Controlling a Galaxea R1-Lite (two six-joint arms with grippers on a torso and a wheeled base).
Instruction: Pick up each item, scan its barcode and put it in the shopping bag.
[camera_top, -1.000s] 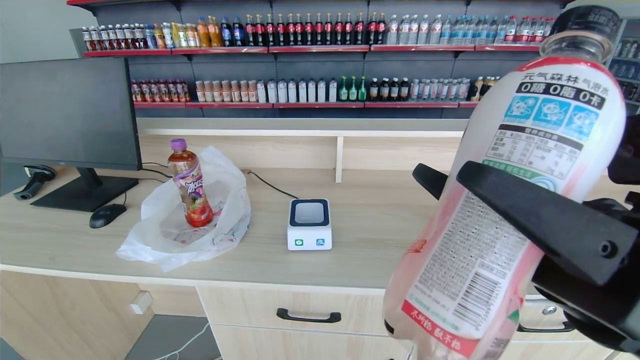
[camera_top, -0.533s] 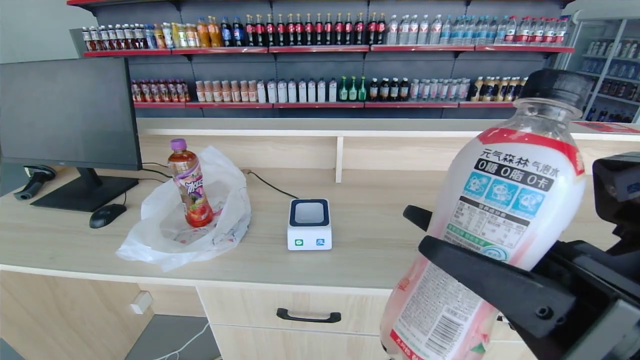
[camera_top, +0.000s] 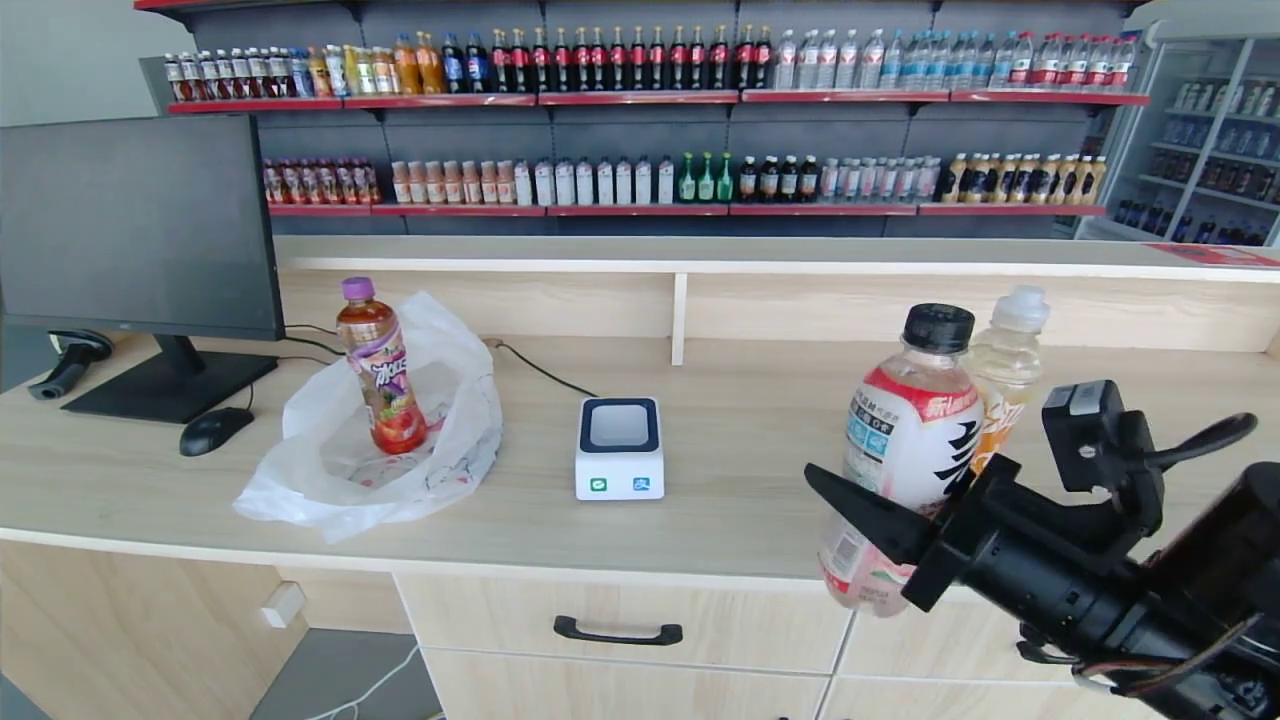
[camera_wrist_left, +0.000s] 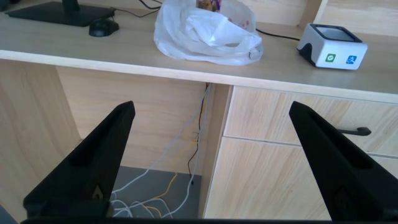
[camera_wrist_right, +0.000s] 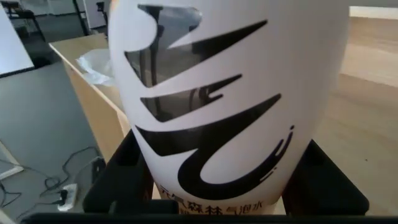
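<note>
My right gripper (camera_top: 900, 510) is shut on a pink-and-white bottle (camera_top: 905, 450) with a black cap. It holds the bottle almost upright over the counter's front edge, to the right of the white barcode scanner (camera_top: 618, 447). In the right wrist view the bottle (camera_wrist_right: 230, 99) sits between the two black fingers (camera_wrist_right: 118, 180). A white shopping bag (camera_top: 330, 470) lies open left of the scanner, with a purple-capped tea bottle (camera_top: 382, 370) standing in it. A pale yellow bottle (camera_top: 1005, 375) with a white cap stands on the counter behind the held one. My left gripper (camera_wrist_left: 211, 109) is open below counter height.
A monitor (camera_top: 135, 230), a mouse (camera_top: 212, 430) and a handheld scanner (camera_top: 65, 362) occupy the counter's left end. Drawers with black handles (camera_top: 617, 632) run under the counter (camera_top: 740, 480). Shelves of bottles line the back wall. A cable (camera_top: 535, 368) runs behind the scanner.
My right arm has lowered the pink-and-white bottle away from the head camera and turned it from tilted to nearly upright. The yellow bottle behind it has come into sight.
</note>
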